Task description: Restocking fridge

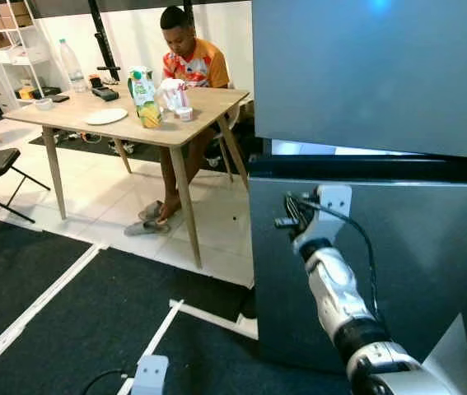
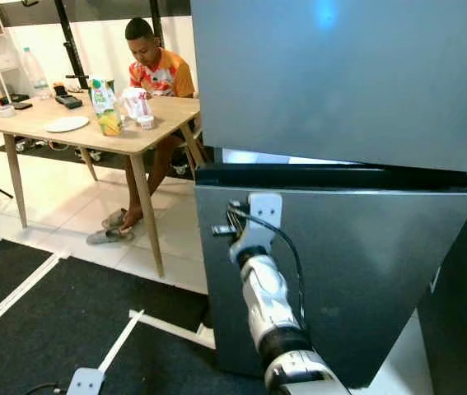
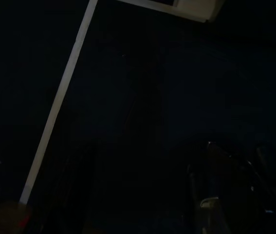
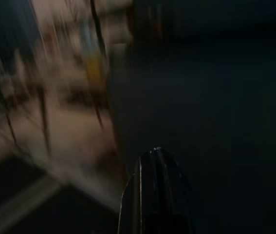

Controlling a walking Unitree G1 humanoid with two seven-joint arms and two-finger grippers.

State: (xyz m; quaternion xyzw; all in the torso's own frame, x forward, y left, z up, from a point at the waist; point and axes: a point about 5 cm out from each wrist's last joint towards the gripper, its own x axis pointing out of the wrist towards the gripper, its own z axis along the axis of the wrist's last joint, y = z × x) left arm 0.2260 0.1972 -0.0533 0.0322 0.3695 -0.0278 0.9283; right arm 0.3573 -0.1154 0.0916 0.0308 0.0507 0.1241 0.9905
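Grey steel fridge [image 1: 381, 74] fills the right half of the frame, its lower door [image 1: 398, 255] swung ajar beneath a lit gap, with the right gripper [image 1: 287, 216] raised against that door's upper left edge; whether its fingers grip anything cannot be told. Upper left: wooden table [image 1: 200, 111] carrying a juice carton [image 1: 143, 96], white plate [image 1: 105, 117] and water bottle [image 1: 72, 66], a person [image 1: 185, 58] seated behind. Left gripper [image 3: 215, 195] hangs in shade over dark carpet.

grey fridge doors [image 1: 381, 247] blocking ahead, open dark floor [image 1: 68, 313] left, wooden table [image 1: 77, 123] beyond
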